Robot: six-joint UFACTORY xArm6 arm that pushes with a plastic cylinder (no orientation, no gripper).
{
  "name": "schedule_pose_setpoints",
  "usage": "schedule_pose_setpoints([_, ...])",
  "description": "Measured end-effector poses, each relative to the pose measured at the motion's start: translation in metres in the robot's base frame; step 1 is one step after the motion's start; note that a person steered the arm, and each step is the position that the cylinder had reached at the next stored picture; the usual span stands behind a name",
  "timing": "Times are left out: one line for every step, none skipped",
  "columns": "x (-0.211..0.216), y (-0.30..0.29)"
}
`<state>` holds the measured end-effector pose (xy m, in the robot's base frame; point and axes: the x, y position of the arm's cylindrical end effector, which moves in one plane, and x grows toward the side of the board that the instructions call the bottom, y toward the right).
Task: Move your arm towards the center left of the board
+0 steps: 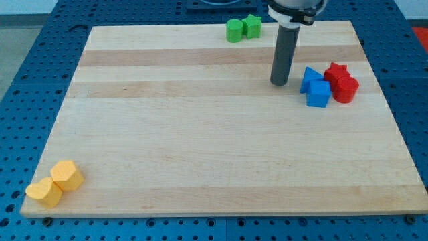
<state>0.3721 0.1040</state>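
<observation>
On wooden board [200, 134], my tip [279, 83]

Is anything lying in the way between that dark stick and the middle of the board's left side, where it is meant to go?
Nothing visible does. My tip rests at the view's upper right, just left of the blue blocks. The bare board stretches from it toward the centre left.

Bright, even light overhead; the table [200, 134] shows sharp to every corner, shadows soft and short, no glare.
</observation>
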Motion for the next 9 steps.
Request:
schedule_pose_setpoints([-0.002, -0.02])
schedule_pose_setpoints([-0.002, -0.028])
schedule_pose_setpoints([-0.003, -0.046])
schedule_pose_setpoints([-0.005, -0.06])
schedule_pose_setpoints([-0.005, -0.066])
schedule_pose_setpoints([-0.005, -0.082])
schedule_pose_setpoints([-0.006, -0.1])
schedule_pose_setpoints([-0.007, -0.116])
schedule_pose_setpoints([-0.015, -0.136])
